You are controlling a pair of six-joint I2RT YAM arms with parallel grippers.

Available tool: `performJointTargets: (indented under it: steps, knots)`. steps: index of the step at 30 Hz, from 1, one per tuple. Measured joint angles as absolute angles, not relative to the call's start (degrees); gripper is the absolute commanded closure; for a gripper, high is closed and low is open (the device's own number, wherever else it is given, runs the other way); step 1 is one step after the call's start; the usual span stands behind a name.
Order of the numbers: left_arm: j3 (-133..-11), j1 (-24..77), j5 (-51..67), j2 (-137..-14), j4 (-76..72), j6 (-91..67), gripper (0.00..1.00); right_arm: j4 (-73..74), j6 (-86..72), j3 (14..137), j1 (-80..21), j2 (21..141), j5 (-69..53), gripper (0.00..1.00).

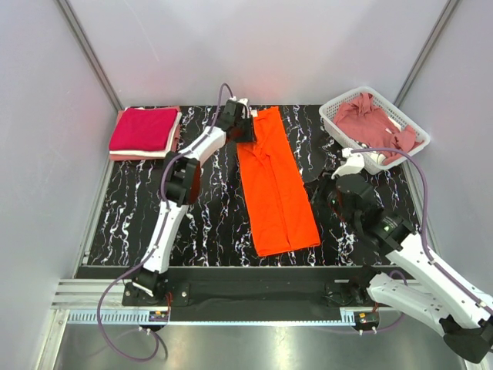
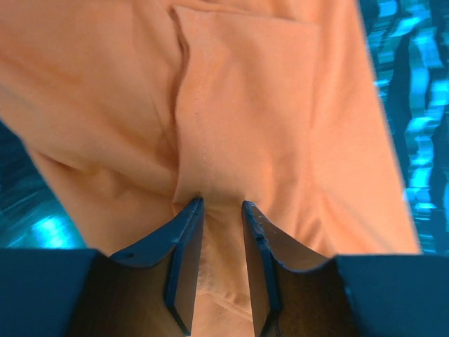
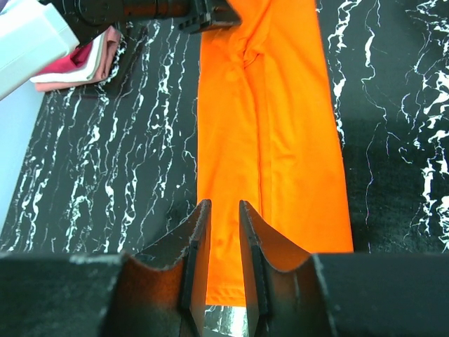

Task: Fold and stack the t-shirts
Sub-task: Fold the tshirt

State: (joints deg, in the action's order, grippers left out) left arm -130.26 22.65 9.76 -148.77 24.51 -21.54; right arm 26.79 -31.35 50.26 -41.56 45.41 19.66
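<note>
Now find the orange t-shirt (image 1: 273, 185) flat on the black marbled table (image 1: 200, 216), narrowed to a long strip, running from under the left pincer (image 2: 222, 203) to just below and ahead of the right pincer (image 3: 221, 203). Probably laid out that way so as to be folded end over end.

See the left pincer's jaws a narrow way apart at the strip's far end, with a raised ridge of orange cloth running up into the gap. Cannot tell whether pinching that ridge or merely standing over it. Judging by the spot, placed there to lift the far end.

See the right pincer's jaws likewise a little apart and holding nothing, with the near hem lying undisturbed below the tips. Seems poised to take that end or pin it down.

Well off to the left pincer's left, note a squared-up stack: crimson-magenta t-shirt (image 1: 142, 127) on top of a white one and a pale pink one. Likely the place meant for the orange one.

Beyond the right pincer and to its right, note the white lattice basket (image 1: 333, 123), holding a crumpled dusty rose t-shirt (image 1: 370, 119), unfolded. Presumably waiting its turn.
</note>
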Motion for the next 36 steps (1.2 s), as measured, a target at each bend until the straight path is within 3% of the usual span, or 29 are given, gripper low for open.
performJointTargets:
  steps: [9,18,24,29,36]
  knots:
    - [-128.8,20.7,22.7,-149.9,14.6,-28.5,0.58,26.1,-30.7,50.2,-41.6,46.7,19.6,0.7]
    - [-94.7,20.5,28.0,-122.2,10.2,-28.7,0.59,25.8,-32.1,45.7,-41.6,43.3,17.9,0.7]
    - [-76.5,28.6,26.5,-104.4,7.2,-27.4,0.61,28.7,-34.9,41.8,-41.6,42.9,14.2,0.7]
    - [-66.0,39.2,23.7,-101.7,7.6,-26.8,0.62,30.4,-36.2,41.7,-41.6,43.3,12.3,0.7]
    - [-55.3,42.6,17.6,-100.4,9.8,-27.7,0.64,32.6,-38.2,40.1,-41.5,46.9,9.4,0.7]
